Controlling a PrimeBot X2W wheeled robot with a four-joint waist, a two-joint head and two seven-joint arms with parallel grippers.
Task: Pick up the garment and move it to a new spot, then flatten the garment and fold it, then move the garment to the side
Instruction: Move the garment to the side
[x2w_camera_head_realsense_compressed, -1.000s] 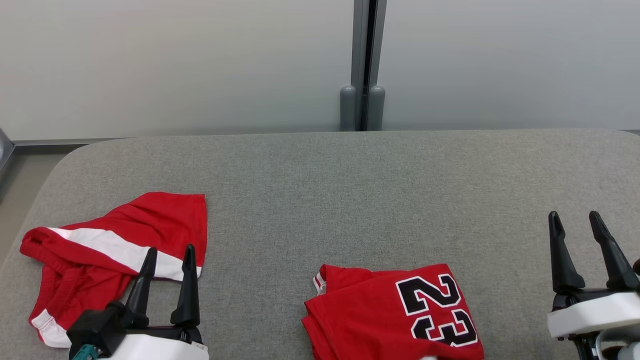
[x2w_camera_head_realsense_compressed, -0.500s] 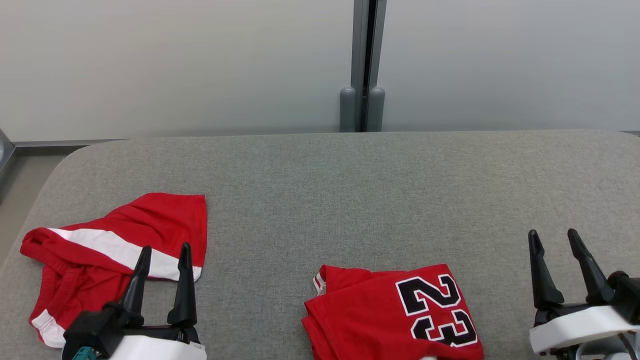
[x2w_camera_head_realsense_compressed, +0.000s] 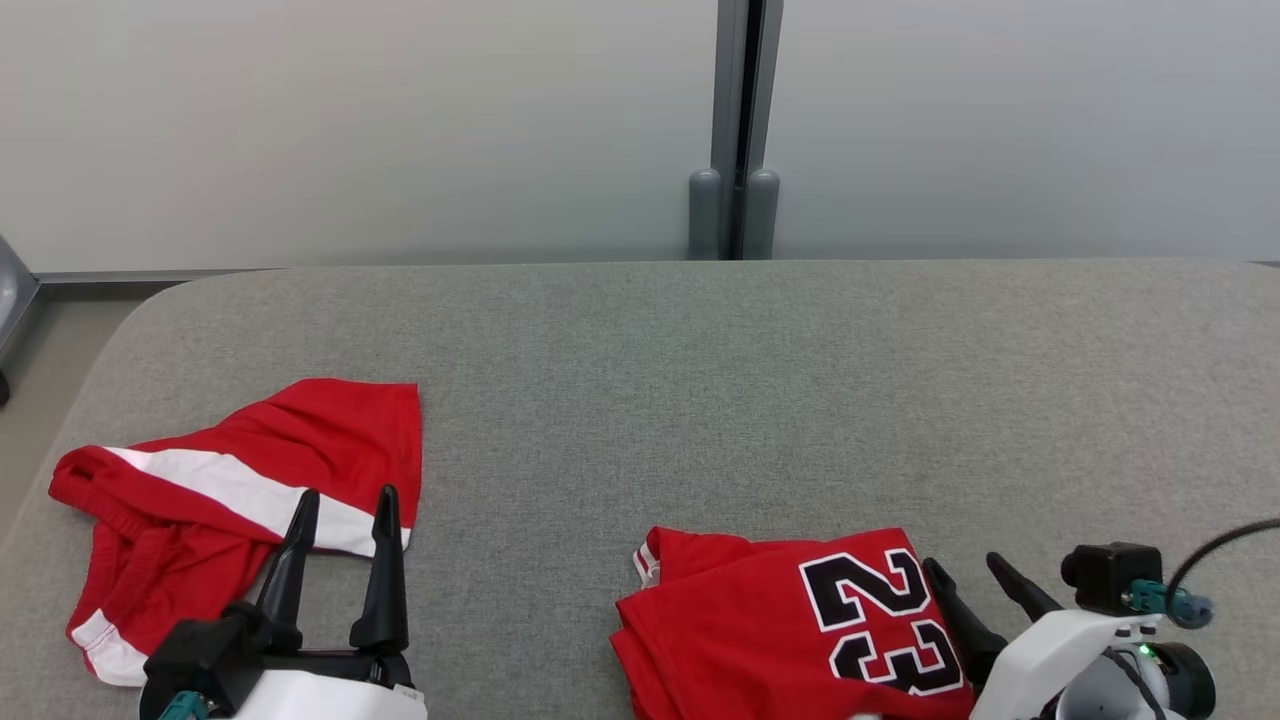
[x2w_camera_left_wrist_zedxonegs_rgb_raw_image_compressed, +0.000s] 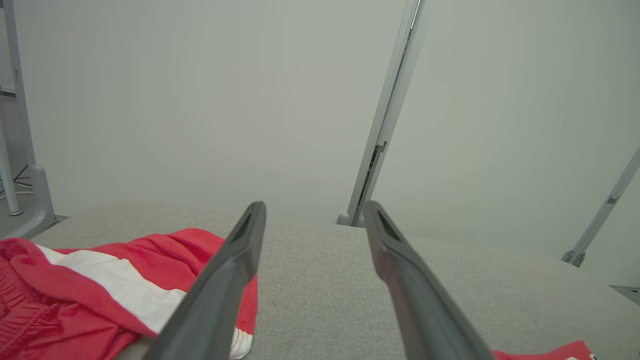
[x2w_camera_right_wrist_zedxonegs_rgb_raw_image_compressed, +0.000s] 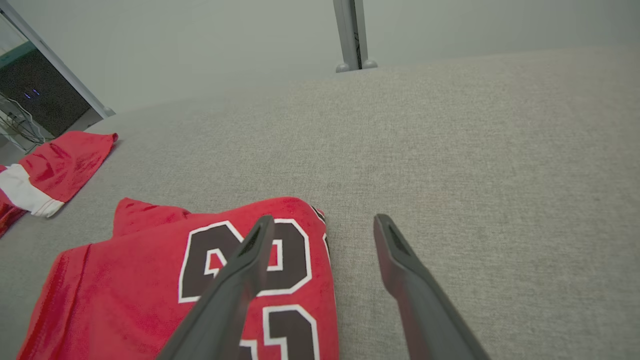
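- Head view: we see the red jersey, numbered 23, lying folded on the grey padded table at the near edge, right of centre. The right gripper sits just beside its right edge, fingers spread and holding nothing. Our left gripper stands at the lower left, also spread and empty, its fingers in front of crumpled red shorts with a white stripe.
- Left wrist view: the left gripper is wide apart above bare table, with the shorts to its left and a jersey corner at the bottom right.
- Right wrist view: the right gripper gapes empty; one finger crosses the jersey number, the other bare table. It does not touch the cloth. The shorts lie well apart, far left.
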